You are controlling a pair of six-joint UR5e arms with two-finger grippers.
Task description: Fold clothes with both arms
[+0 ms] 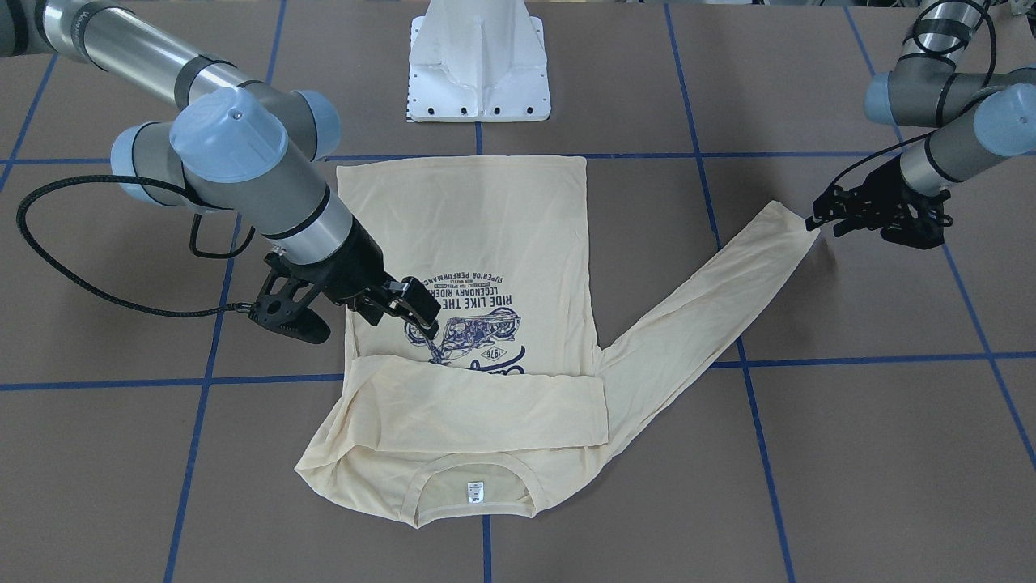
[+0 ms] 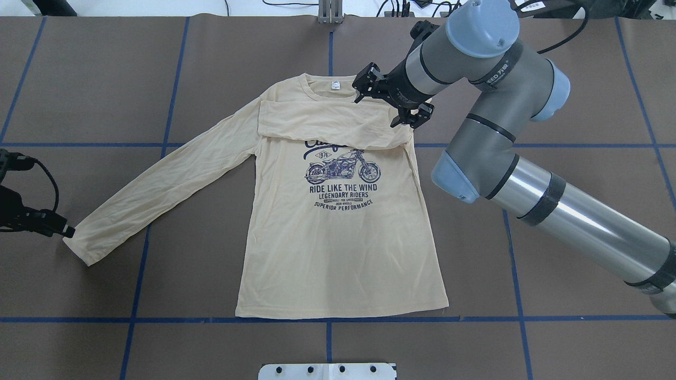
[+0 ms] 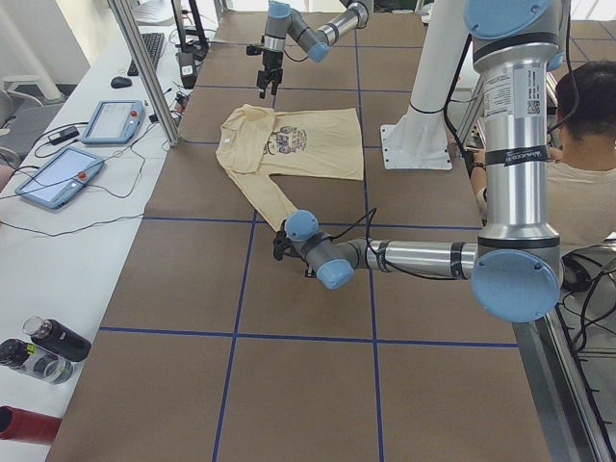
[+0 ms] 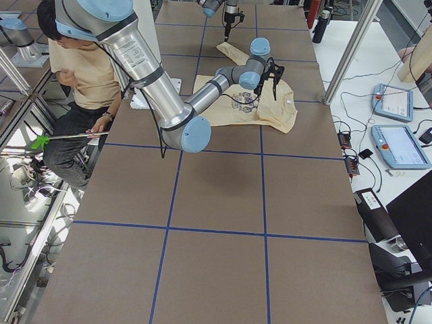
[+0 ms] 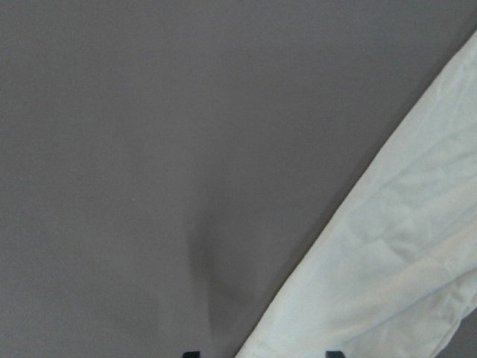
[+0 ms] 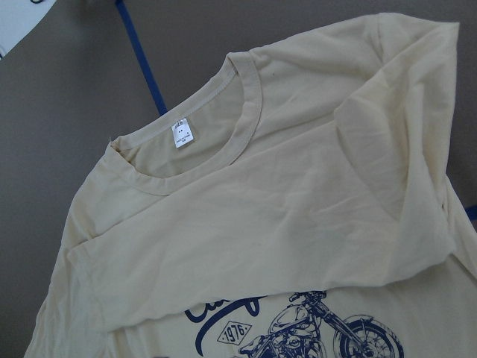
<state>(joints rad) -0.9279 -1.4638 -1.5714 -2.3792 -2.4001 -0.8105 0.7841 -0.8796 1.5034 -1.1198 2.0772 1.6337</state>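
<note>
- While the right end effector (image 2: 383,105) hovers above the right shoulder area with its fingers apart and nothing in them, the cream long-sleeved shirt (image 2: 338,253) lies flat on the brown counter (image 2: 528,237), print up.
- Hem is toward the white pedestal (image 1: 479,65), and the collar (image 6: 250,89) is on the far side.
- Right sleeve (image 2: 327,119) is folded across the chest just below the collar. It covers the top of the navy motorcycle print (image 2: 343,171).
- Left sleeve (image 2: 158,184) runs out straight on a diagonal to the robot's left, cuff flat on the counter.
- Left end effector (image 1: 819,220) is low at that cuff with its fingers apart. In its wrist view one tip is over bare counter and the other over the cuff. Can't tell if either touches the cloth.
- White neck label (image 2: 334,85) shows inside the collar.
- Person (image 4: 81,74) sits behind the robot, seen only in the side views.
</note>
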